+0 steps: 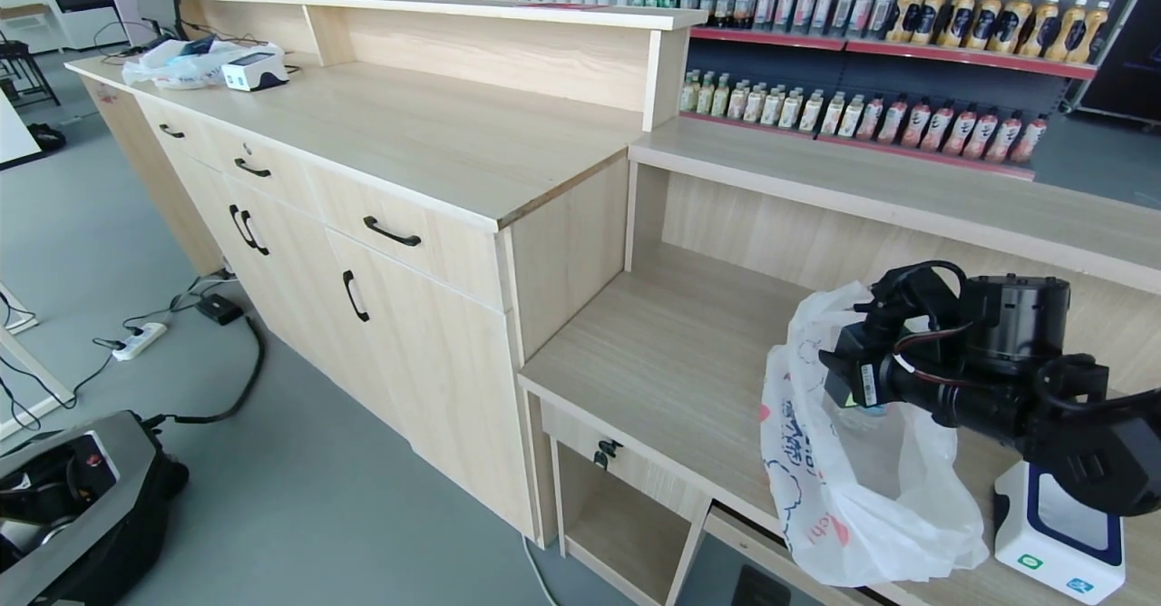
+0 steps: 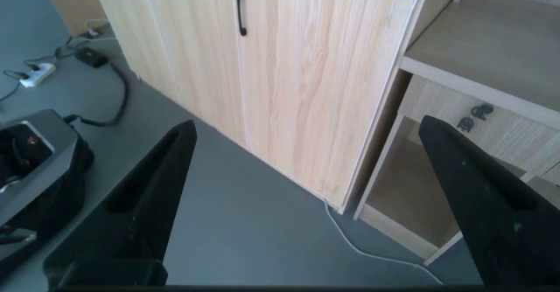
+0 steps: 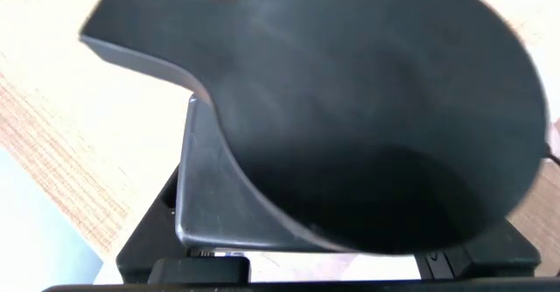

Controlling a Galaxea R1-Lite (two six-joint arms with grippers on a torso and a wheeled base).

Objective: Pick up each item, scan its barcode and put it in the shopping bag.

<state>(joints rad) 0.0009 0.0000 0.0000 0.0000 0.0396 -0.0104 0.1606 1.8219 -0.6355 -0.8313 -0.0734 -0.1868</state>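
- We see the left claw [image 2: 306, 128] spread wide, its tapered black fingers [image 2: 149, 205] above smooth grey floor [image 2: 262, 231].
- A crinkly white bag [image 1: 871, 515] sits under the right claw [image 1: 851, 372]; we cannot tell its grip.

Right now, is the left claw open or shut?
Open. The left claw has its two fingers far apart, with nothing between them but the floor and cabinet beyond.

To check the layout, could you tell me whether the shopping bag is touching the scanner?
Cannot tell. In the head view the shopping bag lies beside the scanner, but neither gap nor contact shows plainly.
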